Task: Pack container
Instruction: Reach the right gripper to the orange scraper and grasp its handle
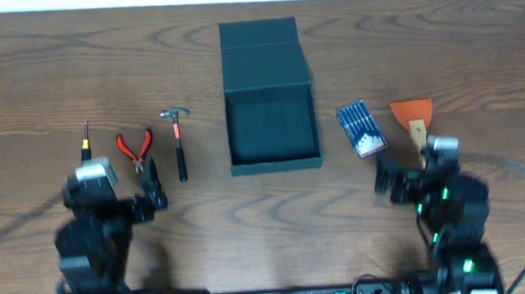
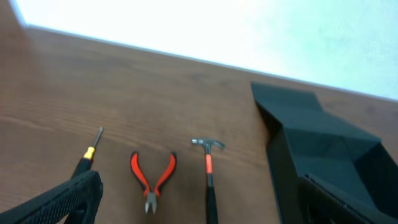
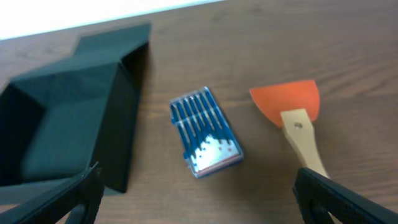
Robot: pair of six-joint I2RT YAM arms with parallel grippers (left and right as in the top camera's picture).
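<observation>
In the middle of the wooden counter (image 1: 275, 223), a bit toward the far edge, sits the container (image 1: 272, 127), a dark teal-black square box that's way bigger than anything else out here. Its lid (image 1: 263, 46) is flipped open and lies back on the far side, so from overhead you look straight down onto the dark inner floor. Left of the box and apart from it there's a little hammer (image 1: 180, 147) with a red and black handle, head on the far side. Next comes a pair of red-handled pliers (image 1: 135, 146) with the handles spread and the nose toward the robot. Furthest left is a screwdriver (image 1: 86, 143) with a black and yellow handle, tip pointing away. All three lie roughly parallel in a row, not touching each other. On the right side of the box is a blue case (image 1: 361, 129) of what look like small bits or drivers under a clear cover, lying at a slight angle. Just beside that is an orange scraper (image 1: 412, 115) with a wooden handle, blade on the far side. The left fingers (image 2: 59, 200) are spread wide with nothing between them, sitting on the near side of the hand tools. The right fingers (image 3: 59, 198) are the same deal, wide apart and gripping nothing, on the near side of the blue case and the scraper handle.
</observation>
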